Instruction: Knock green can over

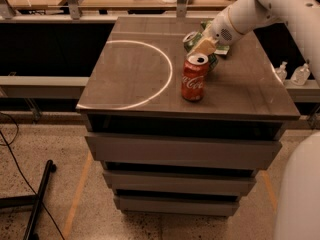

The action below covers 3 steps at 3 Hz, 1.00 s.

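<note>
The gripper (204,46) sits low over the far right part of the cabinet top (125,84), at the end of the white arm (250,10) that reaches in from the far right. It is pressed right against the green can (189,40). The pincer is apart, though its tan tip merges with the can's side. The green can is between the gripper's fingers and just behind the red can (193,79), with its silver top turned toward the left and near side. That suggests it is leaning rather than upright, though its base is hidden and I cannot be sure. The low, sideways placement fits the job, since a knock-over needs a push high on the can's flank rather than a grasp from above. Coming from the right would send the can left, toward the open surface inside the white ring (170,76). The red can is close in front, near enough that a push angled toward the near edge might catch it too, so a leftward line looks safest. The green-and-white snack bag (223,49) lies behind and to the right, partly under the arm, and seems out of the can's likely path. I would judge the task to be in its contact stage – the can touched and perhaps tipping, but not yet lying on its side.
</note>
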### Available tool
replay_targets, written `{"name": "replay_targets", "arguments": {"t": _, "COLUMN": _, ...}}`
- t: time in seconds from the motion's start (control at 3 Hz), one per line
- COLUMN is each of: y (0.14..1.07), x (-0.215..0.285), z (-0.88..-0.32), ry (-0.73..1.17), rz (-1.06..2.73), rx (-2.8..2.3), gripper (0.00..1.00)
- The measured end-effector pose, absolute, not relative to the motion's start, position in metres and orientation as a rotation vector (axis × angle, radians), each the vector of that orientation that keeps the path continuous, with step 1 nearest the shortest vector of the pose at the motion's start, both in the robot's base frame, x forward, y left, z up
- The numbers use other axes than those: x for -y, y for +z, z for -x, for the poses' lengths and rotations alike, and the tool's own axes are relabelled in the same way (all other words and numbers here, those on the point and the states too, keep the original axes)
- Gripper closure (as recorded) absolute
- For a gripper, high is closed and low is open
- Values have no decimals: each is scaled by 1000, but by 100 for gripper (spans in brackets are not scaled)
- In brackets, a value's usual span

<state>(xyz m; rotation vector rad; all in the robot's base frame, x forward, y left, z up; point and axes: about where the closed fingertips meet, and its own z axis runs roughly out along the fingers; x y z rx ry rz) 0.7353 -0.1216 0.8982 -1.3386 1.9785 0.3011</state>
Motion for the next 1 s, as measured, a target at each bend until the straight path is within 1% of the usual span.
{"name": "replay_targets", "arguments": {"t": 0.33, "y": 896, "x": 118, "z": -736, "ry": 311, "rz": 1342, "rx": -1973, "gripper": 24}}
{"name": "replay_targets", "arguments": {"t": 0.67, "y": 892, "x": 115, "z": -737, "ry": 318, "rz": 1348, "rx": -1975, "gripper": 0}}
{"name": "replay_targets", "arguments": {"t": 1.0, "y": 892, "x": 114, "z": -737, "ry": 318, "rz": 1348, "rx": -1975, "gripper": 0}}
